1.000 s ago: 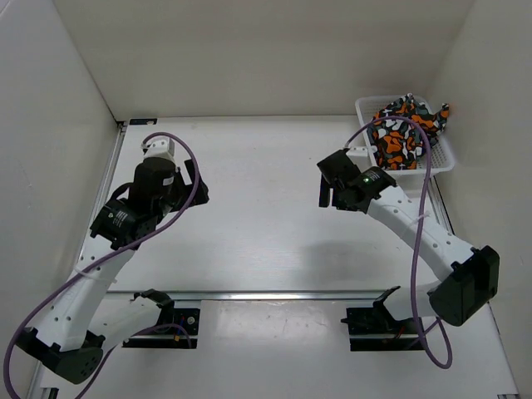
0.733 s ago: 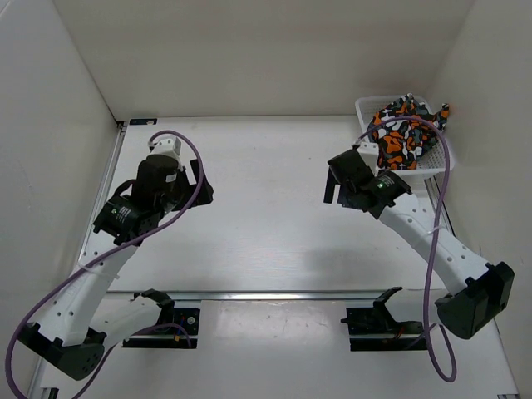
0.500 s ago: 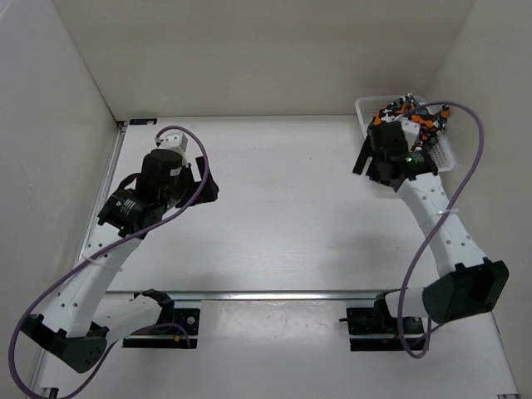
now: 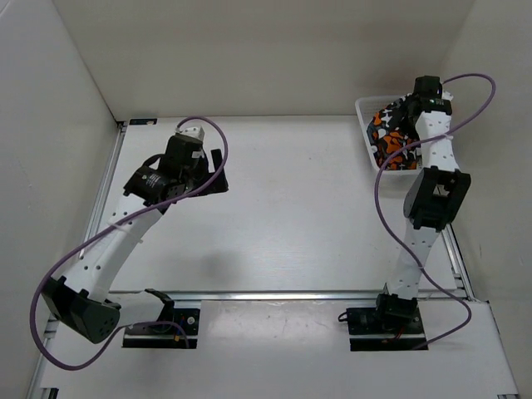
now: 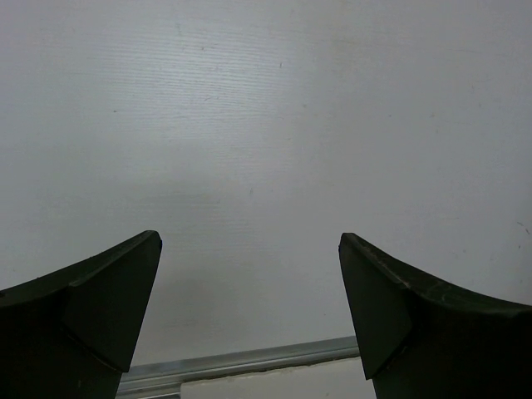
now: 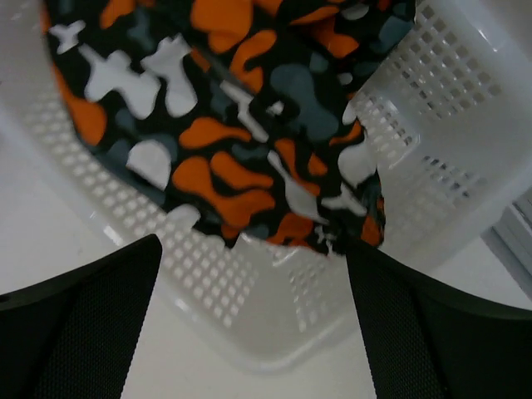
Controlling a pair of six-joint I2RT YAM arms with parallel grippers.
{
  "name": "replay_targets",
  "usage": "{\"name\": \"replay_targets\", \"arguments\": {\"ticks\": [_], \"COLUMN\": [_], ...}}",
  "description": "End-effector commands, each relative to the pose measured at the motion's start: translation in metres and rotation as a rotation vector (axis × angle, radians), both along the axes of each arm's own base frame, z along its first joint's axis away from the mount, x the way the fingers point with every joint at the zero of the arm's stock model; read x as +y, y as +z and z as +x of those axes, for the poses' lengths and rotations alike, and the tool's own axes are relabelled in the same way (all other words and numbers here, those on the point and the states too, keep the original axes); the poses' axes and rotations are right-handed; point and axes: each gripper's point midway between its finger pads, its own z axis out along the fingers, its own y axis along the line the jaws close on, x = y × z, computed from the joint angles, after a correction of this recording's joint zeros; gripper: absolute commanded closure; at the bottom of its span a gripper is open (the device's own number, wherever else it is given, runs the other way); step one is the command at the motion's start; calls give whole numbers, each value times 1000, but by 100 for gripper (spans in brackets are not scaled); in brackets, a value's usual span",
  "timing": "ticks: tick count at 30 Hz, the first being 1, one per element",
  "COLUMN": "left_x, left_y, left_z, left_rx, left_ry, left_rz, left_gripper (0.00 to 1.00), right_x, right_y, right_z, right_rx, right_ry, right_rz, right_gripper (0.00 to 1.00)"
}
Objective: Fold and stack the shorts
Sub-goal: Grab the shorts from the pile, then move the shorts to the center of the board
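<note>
Shorts [image 6: 249, 125] in basket [image 6: 432, 150], partly off-frame

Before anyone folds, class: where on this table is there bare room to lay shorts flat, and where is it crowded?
Bare: the middle of the table, between the left arm and the basket, and the near strip before the metal rail. Crowded: the far right corner, where shorts fill the basket under the right arm.

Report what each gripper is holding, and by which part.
Nothing is held. The left gripper is open over the table; the right gripper is open above the shorts in the basket, with no cloth between its fingers.
</note>
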Motion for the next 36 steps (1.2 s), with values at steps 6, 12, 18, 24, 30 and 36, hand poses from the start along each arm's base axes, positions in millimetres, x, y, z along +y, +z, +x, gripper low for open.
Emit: {"name": "replay_targets", "arguments": {"ticks": [6,12,18,24,30,36], "left_x": [-13,-22,-38,-25,41,90], "left_y": [6,6,6,4,33,62], "left_z": [19,26,11,-10,-6,-9], "left_rx": [-16,-2,38,61,-12,-68], "left_ry": [-61,-78,-171,-167,48,209], "left_rz": [26,10,-73,-138,-72,-27], "left_gripper": [1,1,1,1,1,1], "right_x": [-21,-5,55,149,245,318], "right_y": [-61,2,153,303,405,310], "right_z": [63,67,33,-29,-123,-167], "right_rx": [7,-148,-443,-763,-1018,-768], "right_ry": [38,32,284,599,894,1064], "right_rz": [104,124,77,92,197,260], "right_gripper": [36,100,100,100,100,100]}}
